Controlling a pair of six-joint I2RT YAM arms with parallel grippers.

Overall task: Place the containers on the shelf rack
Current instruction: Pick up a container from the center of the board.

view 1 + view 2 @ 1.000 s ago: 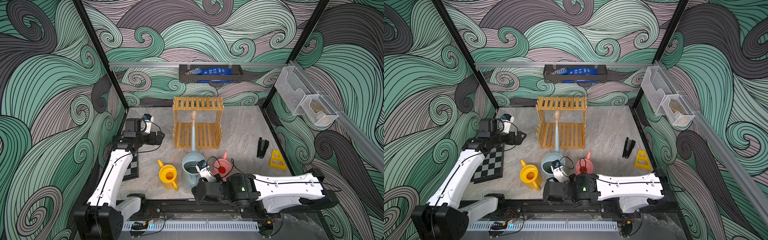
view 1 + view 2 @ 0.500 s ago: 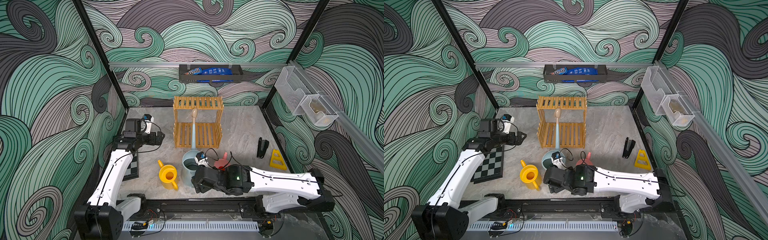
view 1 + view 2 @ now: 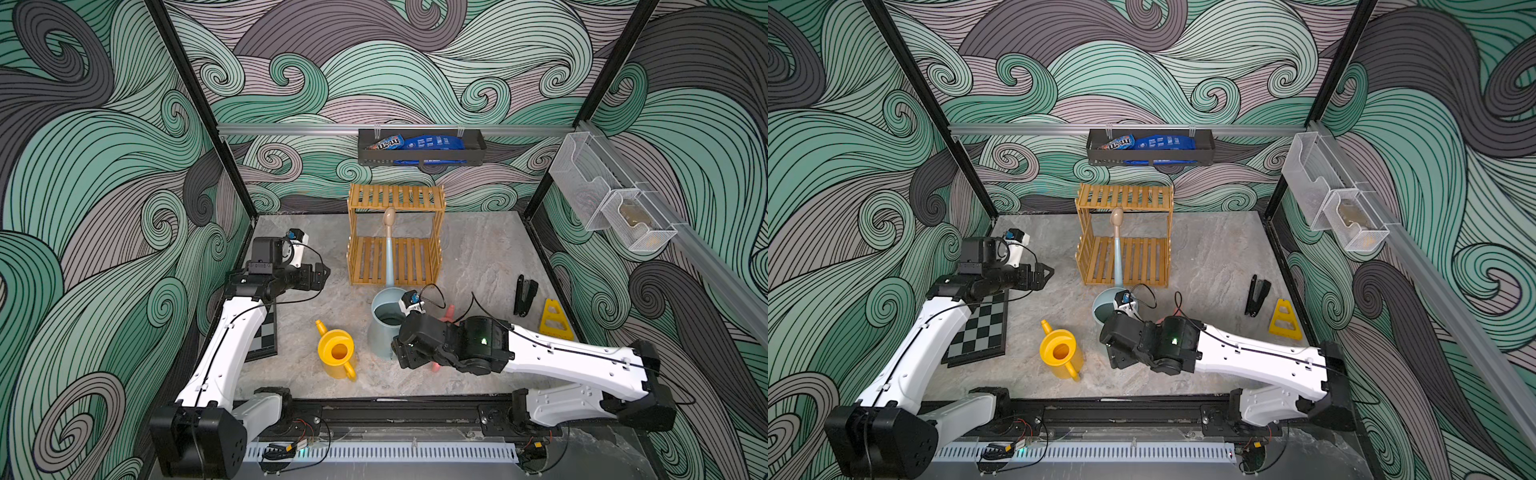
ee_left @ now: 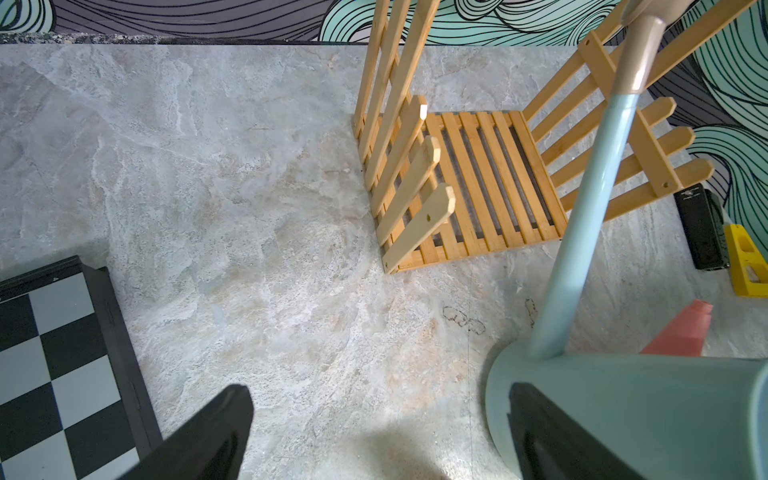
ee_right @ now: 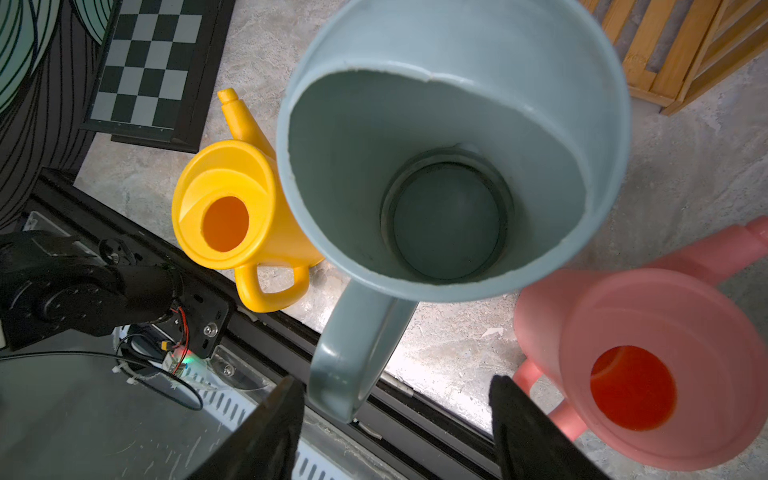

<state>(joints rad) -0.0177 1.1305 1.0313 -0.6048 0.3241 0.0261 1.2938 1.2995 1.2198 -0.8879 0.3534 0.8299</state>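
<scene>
Black metal tray (image 3: pixel 419 160) on the back rail, in both top views: it holds a brown snack packet (image 3: pixel 384 143) reading "m&m's" & a blue snack packet (image 3: pixel 432 142) w/ white print too small to read. Surface is a grey marble-look tabletop (image 3: pixel 478 249). The wave-pattern walls (image 3: pixel 104 166) are green, mauve & dark grey on three sides, w/ black posts at the corners. White wire mesh baskets (image 3: pixel 602 199) hang on the right-hand rail. The two-tier honey-brown wooden slatted rack (image 3: pixel 397 197) stands near the back wall. All three cans are on the tabletop in front of it. The large pale blue-grey plastic watering can (image 3: pixel 382 336) is in the middle, its long tan-tipped spout (image 3: pixel 389 216) slanting up toward the rack. The small yellow plastic watering can (image 3: pixel 337 353) is just beside it on the robot's left. The small pink plastic watering can (image 3: pixel 448 312) is on the other side, mostly hidden under the right arm. A black-and-grey chessboard (image 3: pixel 980 328) lies under the left arm. A black stapler (image 3: pixel 524 295) & a yellow triangular plastic piece (image 3: pixel 555 320) lie near the right edge. Left wrist view: the left gripper (image 4: pixel 376 390) has its fingers spread wide, only bare tabletop between them, w/ the rack, spout & pink spout tip ahead. Right wrist view: the right gripper (image 5: pixel 395 382) looks down into the blue-grey can. Its fingers (image 5: pixel 286 419) straddle the can's handle, parted wider than it: one is right at the handle, the other clear w/ a gap, so not clamped. Yellow & pink cans stand upright either side.
</scene>
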